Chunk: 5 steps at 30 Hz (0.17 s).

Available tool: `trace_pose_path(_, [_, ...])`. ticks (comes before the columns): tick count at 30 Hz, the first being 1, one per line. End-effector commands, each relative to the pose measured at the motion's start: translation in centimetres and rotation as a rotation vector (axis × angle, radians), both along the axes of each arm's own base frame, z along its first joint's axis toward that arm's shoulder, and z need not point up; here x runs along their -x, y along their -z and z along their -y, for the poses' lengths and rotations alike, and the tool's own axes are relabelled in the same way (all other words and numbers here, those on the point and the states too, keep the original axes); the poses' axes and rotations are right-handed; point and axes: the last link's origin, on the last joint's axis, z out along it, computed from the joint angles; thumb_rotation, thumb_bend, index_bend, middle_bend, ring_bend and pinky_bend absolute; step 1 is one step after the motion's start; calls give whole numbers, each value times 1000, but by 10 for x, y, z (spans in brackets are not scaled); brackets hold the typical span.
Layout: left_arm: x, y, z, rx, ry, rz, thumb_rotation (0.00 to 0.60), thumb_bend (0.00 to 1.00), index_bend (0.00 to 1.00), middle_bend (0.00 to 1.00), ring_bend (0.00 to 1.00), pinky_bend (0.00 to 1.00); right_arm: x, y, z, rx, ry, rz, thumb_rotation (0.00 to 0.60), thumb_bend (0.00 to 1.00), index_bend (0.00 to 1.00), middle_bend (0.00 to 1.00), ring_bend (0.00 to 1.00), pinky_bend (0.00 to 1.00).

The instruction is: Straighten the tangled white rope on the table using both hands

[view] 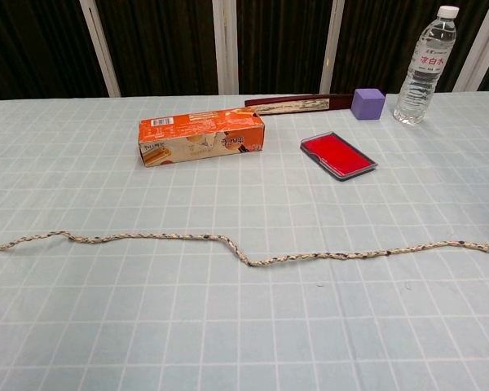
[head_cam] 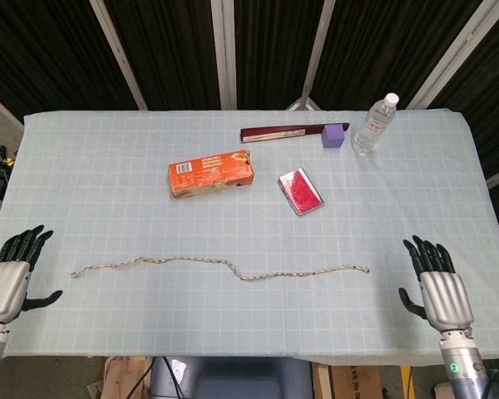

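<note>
Your left hand [head_cam: 7,278] sits at the near left edge of the table [head_cam: 83,183], fingers spread apart and holding nothing. Your right hand [head_cam: 439,287] is at the near right edge, fingers likewise spread and empty. Neither hand shows in the chest view.

The white rope [head_cam: 224,268] lies stretched out across the table between your two hands, running side to side with no loops or knots. Its left end stops short of your left hand, with bare cloth between them; its right end lies apart from your right hand in the same way. The rope is not quite straight: there is a shallow dip roughly at its middle, and a slight rise along the half nearer your left hand. In the chest view the rope [view: 244,248] reaches the left edge of the frame and ends just inside the right edge.

Beyond the rope, further from both hands, an orange box [head_cam: 212,173] lies on its side, nearer your left hand's half of the table. A red flat case [head_cam: 300,190] lies past your right hand's side of the rope. At the far edge, well away from your right hand, stand a purple cube [head_cam: 333,135] and a water bottle [head_cam: 374,123], with a dark red strip [head_cam: 281,132] lying just beside the cube.
</note>
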Motion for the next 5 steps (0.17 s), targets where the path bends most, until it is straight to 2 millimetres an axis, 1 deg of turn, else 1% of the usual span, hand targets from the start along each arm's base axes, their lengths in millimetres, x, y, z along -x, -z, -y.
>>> trace_pose_path(1, [10,-5,23,-15,32,-46,600,110,86,0,0,0,20,-23,-26,38,-19,-40,600,371,0,0,0,0])
trace_pose_path(3, [13,-5,26,-24,44,-56,600,111,84,0,0,0,24,-29,-34,54,-26,-33,600,372,0,0,0,0])
trace_pose_path(5, [14,-4,26,-30,54,-59,600,111,78,0,0,0,25,-32,-38,68,-36,-26,600,372,0,0,0,0])
